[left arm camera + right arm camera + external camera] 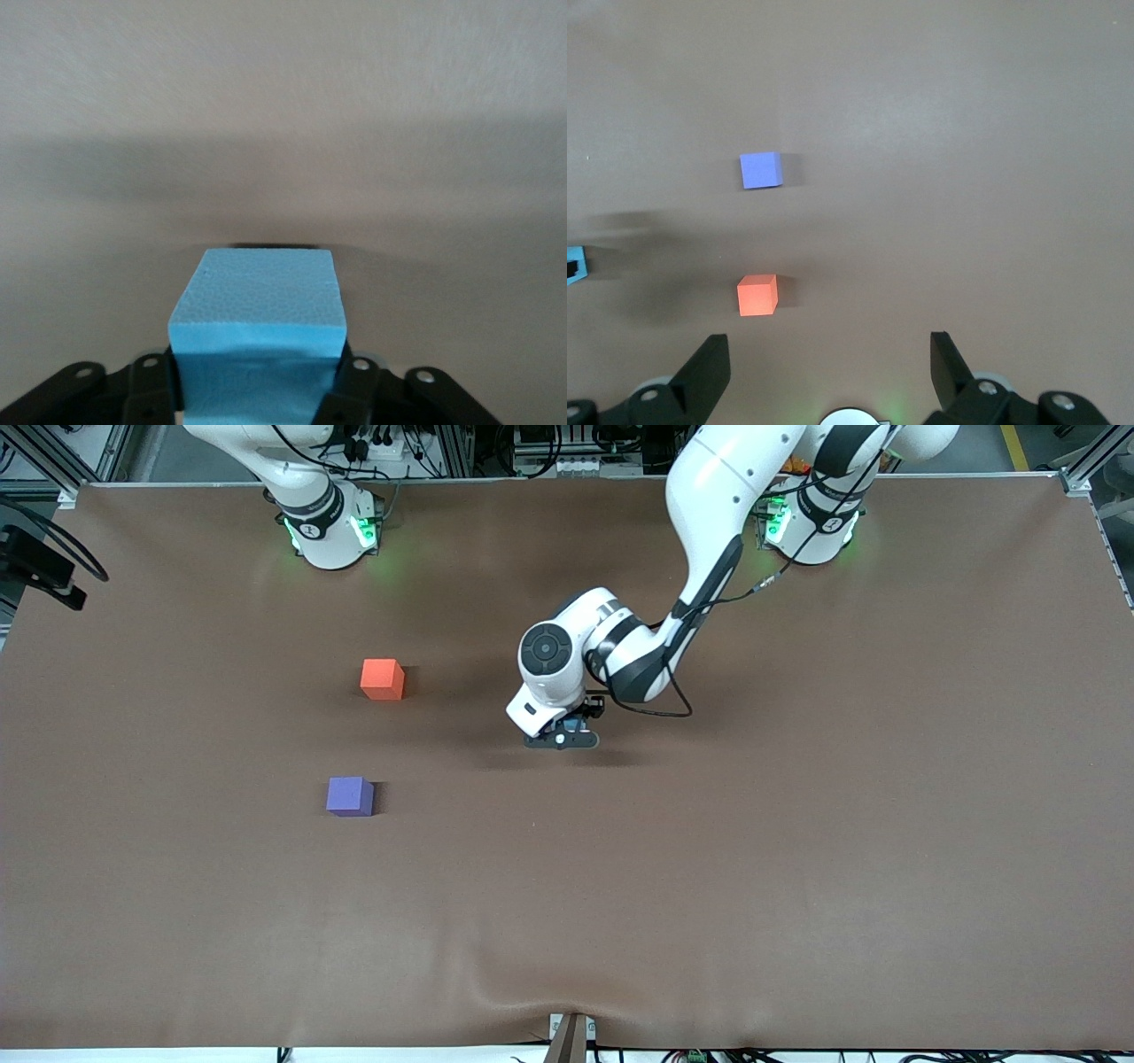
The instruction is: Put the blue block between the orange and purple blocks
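My left gripper (564, 737) is shut on the light sky-blue block (257, 328) and holds it just above the brown table near its middle. In the front view the block is mostly hidden under the gripper. The orange block (383, 678) sits on the table toward the right arm's end. The purple block (350, 795) sits nearer to the front camera than the orange one, with a bare gap between them. Both also show in the right wrist view, orange (757, 295) and purple (760, 170). My right gripper (828, 372) is open and empty, high above its base, and is moving.
The brown table cover (797, 824) is bare apart from the blocks. A small clamp (570, 1036) sits at the table's front edge. My raised right gripper shows at the corner by the right arm's end.
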`<state>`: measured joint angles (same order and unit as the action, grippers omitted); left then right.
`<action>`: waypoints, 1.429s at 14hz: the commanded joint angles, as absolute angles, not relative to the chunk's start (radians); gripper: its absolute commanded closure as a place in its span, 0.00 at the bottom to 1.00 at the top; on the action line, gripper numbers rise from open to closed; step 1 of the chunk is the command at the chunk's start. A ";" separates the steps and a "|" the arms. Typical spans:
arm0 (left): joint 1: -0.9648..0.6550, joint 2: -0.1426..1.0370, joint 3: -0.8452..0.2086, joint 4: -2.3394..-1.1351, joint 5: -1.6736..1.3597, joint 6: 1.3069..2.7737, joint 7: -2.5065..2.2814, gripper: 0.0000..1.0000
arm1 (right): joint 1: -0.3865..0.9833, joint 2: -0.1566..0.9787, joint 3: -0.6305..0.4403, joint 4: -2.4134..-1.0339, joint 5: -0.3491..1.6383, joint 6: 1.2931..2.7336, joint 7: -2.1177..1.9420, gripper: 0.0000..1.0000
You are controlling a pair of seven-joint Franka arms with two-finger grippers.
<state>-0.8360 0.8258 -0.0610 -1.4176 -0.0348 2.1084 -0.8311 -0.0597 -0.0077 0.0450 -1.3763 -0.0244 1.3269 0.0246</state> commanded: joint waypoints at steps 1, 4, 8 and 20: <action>-0.848 0.815 -0.046 -1.388 -0.046 2.100 -0.827 0.00 | -0.031 0.185 0.044 -1.344 -0.018 1.296 0.026 0.00; -0.833 0.706 -0.037 -1.388 -0.046 2.044 -0.830 0.00 | -0.037 0.187 0.041 -1.342 -0.020 1.296 0.023 0.00; -0.712 0.511 -0.029 -1.390 -0.037 1.938 -0.825 0.00 | -0.009 0.206 0.041 -1.365 -0.031 1.316 0.023 0.00; -0.347 0.255 -0.032 -1.404 0.097 1.674 -0.561 0.00 | 0.400 0.353 0.041 -1.468 0.311 1.555 0.535 0.00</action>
<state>-0.3998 0.3220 -0.0199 -1.3653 0.0764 1.7091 -0.6429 0.3299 0.3269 0.0542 -1.4702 0.2906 1.4985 0.4671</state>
